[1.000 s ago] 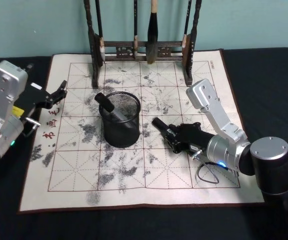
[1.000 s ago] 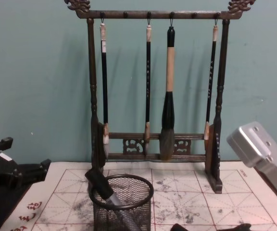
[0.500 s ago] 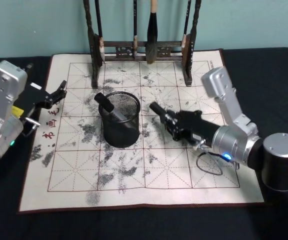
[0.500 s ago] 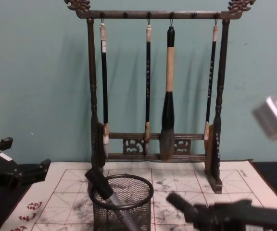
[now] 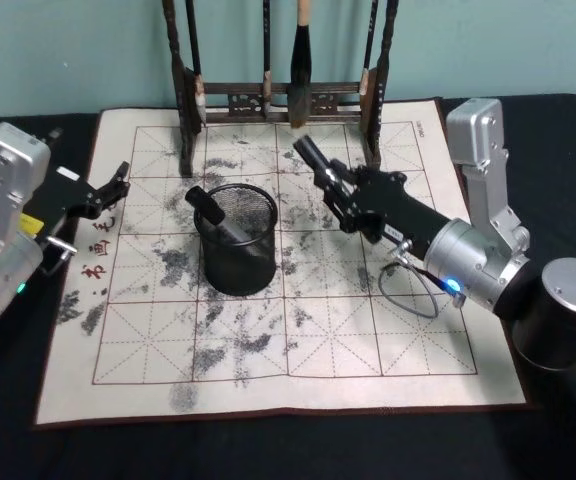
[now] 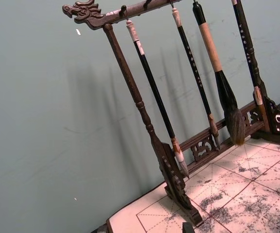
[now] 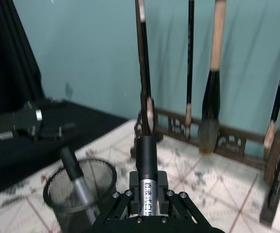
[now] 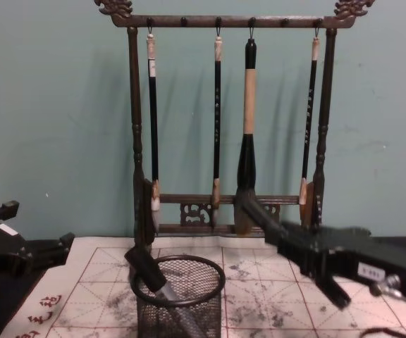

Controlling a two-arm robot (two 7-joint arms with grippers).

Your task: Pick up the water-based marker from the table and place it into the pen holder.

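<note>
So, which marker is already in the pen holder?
The leaning marker inside the pen holder; the other marker is clamped in the right pincer, above the mat.

Pen holder [image 5: 238, 262]: black wire mesh. Marker [image 7: 147, 150] right of it: black, silver band with dark print. Mat [image 5: 408, 345]: cream, red grid, grey-black ink blotches, red characters at left. Wall [image 5: 88, 50]: teal.

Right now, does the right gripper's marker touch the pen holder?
Apart: head view shows mat between the pen holder and the marker in the right gripper.
</note>
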